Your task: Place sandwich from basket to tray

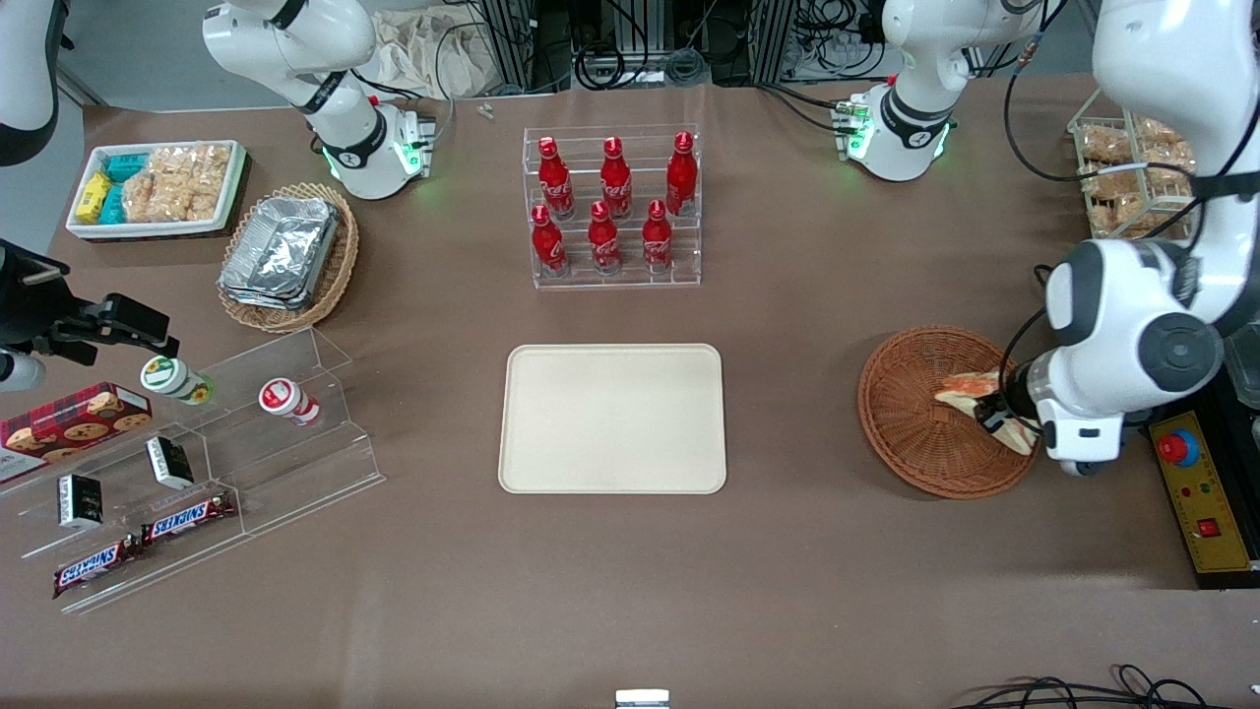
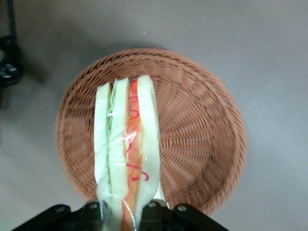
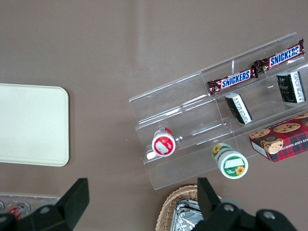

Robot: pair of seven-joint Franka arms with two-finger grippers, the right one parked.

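Observation:
The sandwich, a wedge of pale bread wrapped in clear film with orange and green filling at its edge, is gripped between my gripper's fingers. It hangs above the round reddish-brown wicker basket. In the front view the gripper sits over the basket at the working arm's end of the table, with the sandwich sticking out from it above the basket's bowl. The cream-beige tray lies bare at the middle of the table, well apart from the basket.
A clear rack of red bottles stands farther from the front camera than the tray. A tan wicker basket with foil trays, a white snack tray and an acrylic shelf with snacks lie toward the parked arm's end. A control box sits beside the basket.

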